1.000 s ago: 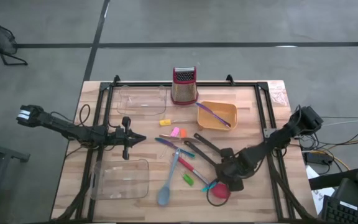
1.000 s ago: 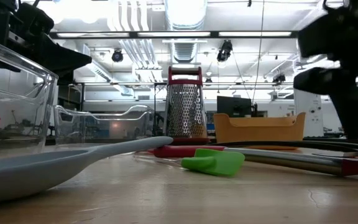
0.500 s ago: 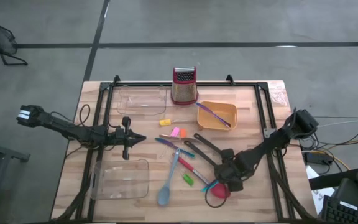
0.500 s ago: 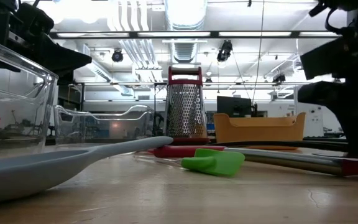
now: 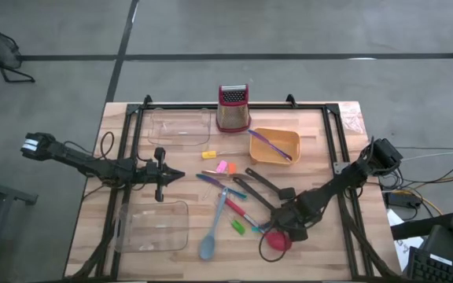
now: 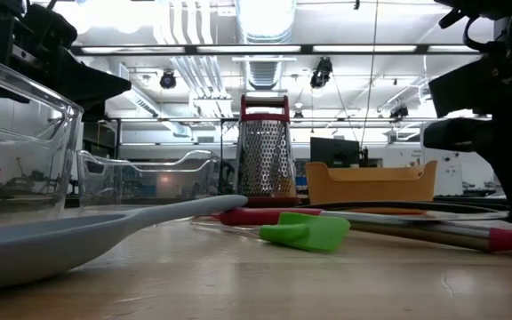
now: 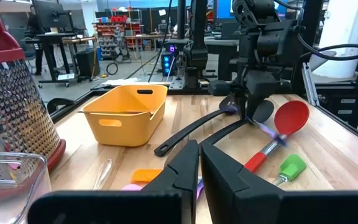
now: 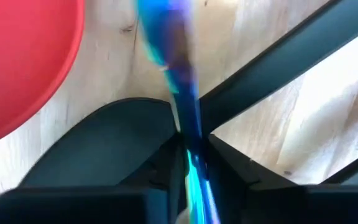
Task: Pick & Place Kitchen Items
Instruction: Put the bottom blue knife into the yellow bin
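My right gripper (image 5: 284, 222) is down at the table's near right, shut on a thin blue-purple stick (image 8: 188, 118). The stick lies over a black spoon's head (image 8: 104, 143), beside the red-headed spoon (image 5: 276, 241). The two black spoons (image 5: 258, 185) lie slanted on the wood. A grey-blue spoon (image 5: 213, 228), a green block (image 5: 238, 227), a pink block (image 5: 222, 167) and a yellow block (image 5: 208, 154) lie mid-table. My left gripper (image 5: 171, 174) hovers shut at centre left, holding nothing. My right gripper pinches the thin stick (image 8: 191, 146) between its two fingers (image 8: 160, 171), coming from above and pointing down. The stick runs out ahead of the fingers over the black spoon's head. Whether it is lifted clear I cannot tell.
An orange bowl (image 5: 275, 146) with a purple stick inside sits at the far right, and a red-topped grater (image 5: 233, 108) stands at the far edge. Clear trays sit at the far left (image 5: 178, 126) and the near left (image 5: 156, 226). More sticks (image 5: 211, 179) lie mid-table.
My right gripper has gone down to the table onto the stick and the black spoon's head. The left arm has kept still.
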Robot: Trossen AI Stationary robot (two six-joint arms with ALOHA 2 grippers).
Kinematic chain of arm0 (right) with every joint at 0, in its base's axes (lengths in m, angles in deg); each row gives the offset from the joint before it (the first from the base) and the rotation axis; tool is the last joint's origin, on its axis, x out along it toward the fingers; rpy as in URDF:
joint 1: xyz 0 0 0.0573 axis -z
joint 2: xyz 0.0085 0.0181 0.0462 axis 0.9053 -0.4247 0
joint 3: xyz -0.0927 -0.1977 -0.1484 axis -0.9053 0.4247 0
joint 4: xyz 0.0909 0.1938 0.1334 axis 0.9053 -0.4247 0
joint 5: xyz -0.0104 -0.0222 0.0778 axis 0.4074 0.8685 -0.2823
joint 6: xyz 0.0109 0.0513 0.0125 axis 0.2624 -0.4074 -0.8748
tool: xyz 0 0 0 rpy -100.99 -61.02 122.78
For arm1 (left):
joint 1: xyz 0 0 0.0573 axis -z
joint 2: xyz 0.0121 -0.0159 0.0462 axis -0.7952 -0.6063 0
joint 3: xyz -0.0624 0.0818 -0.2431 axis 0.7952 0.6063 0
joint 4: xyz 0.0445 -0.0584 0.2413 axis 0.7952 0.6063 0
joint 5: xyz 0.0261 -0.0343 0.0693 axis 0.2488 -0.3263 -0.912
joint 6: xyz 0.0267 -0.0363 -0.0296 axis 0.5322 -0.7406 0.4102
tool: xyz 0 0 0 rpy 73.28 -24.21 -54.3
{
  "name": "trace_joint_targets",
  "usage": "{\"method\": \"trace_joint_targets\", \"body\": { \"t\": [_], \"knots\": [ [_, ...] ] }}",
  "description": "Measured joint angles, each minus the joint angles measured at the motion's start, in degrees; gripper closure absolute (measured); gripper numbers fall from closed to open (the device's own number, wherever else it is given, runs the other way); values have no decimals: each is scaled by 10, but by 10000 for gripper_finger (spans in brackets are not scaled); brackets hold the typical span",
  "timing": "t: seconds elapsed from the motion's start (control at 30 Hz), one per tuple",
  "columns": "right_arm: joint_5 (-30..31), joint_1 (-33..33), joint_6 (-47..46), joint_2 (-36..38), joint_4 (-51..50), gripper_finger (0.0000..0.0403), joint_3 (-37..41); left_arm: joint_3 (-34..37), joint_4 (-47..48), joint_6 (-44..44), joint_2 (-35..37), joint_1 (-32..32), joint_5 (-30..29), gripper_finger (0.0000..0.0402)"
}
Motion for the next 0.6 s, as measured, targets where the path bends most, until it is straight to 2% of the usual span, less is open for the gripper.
{"method": "trace_joint_targets", "body": {
  "t": [0.1, 0.4, 0.6],
  "knots": [
    [0, 0, 0, 0, 0, 368, 0, 0, 0, 0, 0, 0, 0, 376],
    [0, 0, -3, 20, -45, 353, -2, 0, 0, 0, 0, 0, 0, 373],
    [2, 0, -2, 28, -69, 364, -15, 0, 0, 0, 0, 0, 0, 372]
  ]
}}
